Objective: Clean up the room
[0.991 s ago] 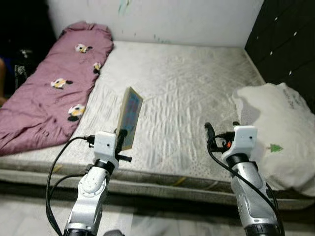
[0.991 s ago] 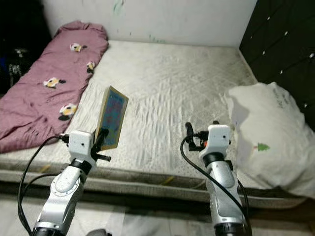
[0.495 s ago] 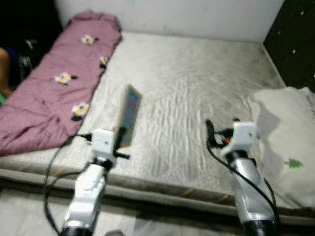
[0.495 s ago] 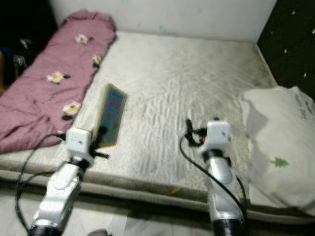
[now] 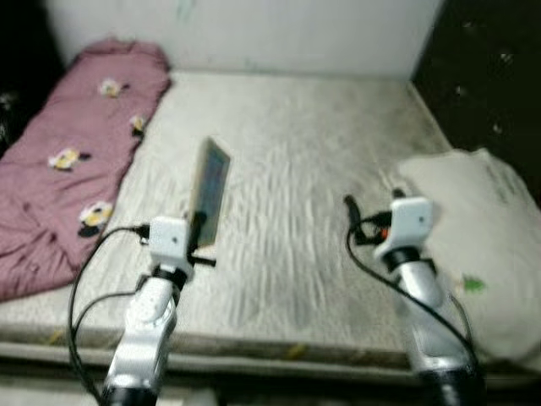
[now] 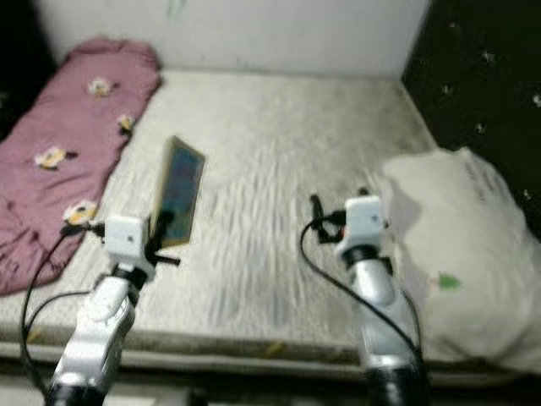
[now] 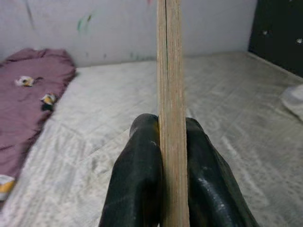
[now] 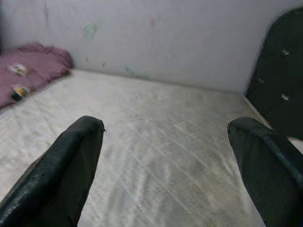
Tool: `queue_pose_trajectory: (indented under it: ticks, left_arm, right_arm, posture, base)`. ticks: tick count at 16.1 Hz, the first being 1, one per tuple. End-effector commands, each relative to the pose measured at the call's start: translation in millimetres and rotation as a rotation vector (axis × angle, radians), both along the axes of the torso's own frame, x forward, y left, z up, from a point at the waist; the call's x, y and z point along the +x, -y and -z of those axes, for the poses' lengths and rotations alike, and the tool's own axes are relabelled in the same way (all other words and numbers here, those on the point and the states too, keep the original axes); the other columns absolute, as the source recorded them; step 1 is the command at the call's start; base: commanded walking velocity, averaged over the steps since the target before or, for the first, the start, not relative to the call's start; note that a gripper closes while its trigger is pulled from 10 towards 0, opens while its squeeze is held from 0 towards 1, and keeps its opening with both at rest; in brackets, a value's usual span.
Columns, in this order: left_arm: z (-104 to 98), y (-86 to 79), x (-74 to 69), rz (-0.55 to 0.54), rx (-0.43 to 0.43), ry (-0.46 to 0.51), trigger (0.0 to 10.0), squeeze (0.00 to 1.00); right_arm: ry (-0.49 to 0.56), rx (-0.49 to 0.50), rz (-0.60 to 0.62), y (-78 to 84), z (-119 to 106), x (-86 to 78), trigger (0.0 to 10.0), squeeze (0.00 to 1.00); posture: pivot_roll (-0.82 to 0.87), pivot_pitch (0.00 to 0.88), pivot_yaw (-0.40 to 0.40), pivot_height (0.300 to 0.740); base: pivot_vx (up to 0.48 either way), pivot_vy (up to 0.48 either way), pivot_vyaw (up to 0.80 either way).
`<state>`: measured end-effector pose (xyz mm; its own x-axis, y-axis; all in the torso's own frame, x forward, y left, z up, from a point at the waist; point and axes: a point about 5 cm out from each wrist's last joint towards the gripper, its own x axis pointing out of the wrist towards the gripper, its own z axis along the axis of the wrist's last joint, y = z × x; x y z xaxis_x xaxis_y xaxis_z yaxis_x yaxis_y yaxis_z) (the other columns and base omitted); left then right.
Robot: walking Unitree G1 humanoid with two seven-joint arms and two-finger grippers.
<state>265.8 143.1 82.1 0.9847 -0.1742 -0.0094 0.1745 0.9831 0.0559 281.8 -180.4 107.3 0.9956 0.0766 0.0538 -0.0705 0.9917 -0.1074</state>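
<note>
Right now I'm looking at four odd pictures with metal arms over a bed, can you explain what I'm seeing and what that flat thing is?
This is a humanoid robot tidying a bedroom. The two wider pictures come from cameras on its head, looking down at its silver arms and a bare mattress. The other two come from cameras on its wrists, looking along the black fingers. On the mattress lie a folded maroon blanket on the robot's left and a white pillow on its right. The left claw is shut on a thin flat board, seen edge-on in the wrist picture. The right claw is open, holding nothing, above the mattress.
</note>
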Motion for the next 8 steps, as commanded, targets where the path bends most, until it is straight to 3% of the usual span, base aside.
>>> queue_pose_trajectory:
  ticks: [1, 6, 8]
  left_arm:
    - [-7, 7.0, -0.8, 0.027, 0.020, 0.032, 10.0, 0.00]
    - [-2, 4.5, -4.5, 0.029, 0.039, -0.008, 10.0, 0.00]
    - [-2, 4.3, -3.0, 0.062, 0.049, -0.002, 10.0, 0.00]
  right_arm:
    - [-0.019, -0.013, -0.019, -1.2, 1, 0.9, 10.0, 0.00]
    - [-0.076, -0.043, -0.011, 17.9, -2, 9.2, 10.0, 0.00]
    - [-0.048, -0.043, -0.060, 12.4, -9, 8.6, 10.0, 0.00]
  posture:
    - [-0.06, 0.038, 0.014, 0.740]
    - [-0.05, 0.020, 0.052, 0.740]
    - [-0.05, 0.000, 0.043, 0.740]
  base:
    - [0.000, 0.000, 0.00]
    - [0.000, 0.000, 0.00]
    - [0.000, 0.000, 0.00]
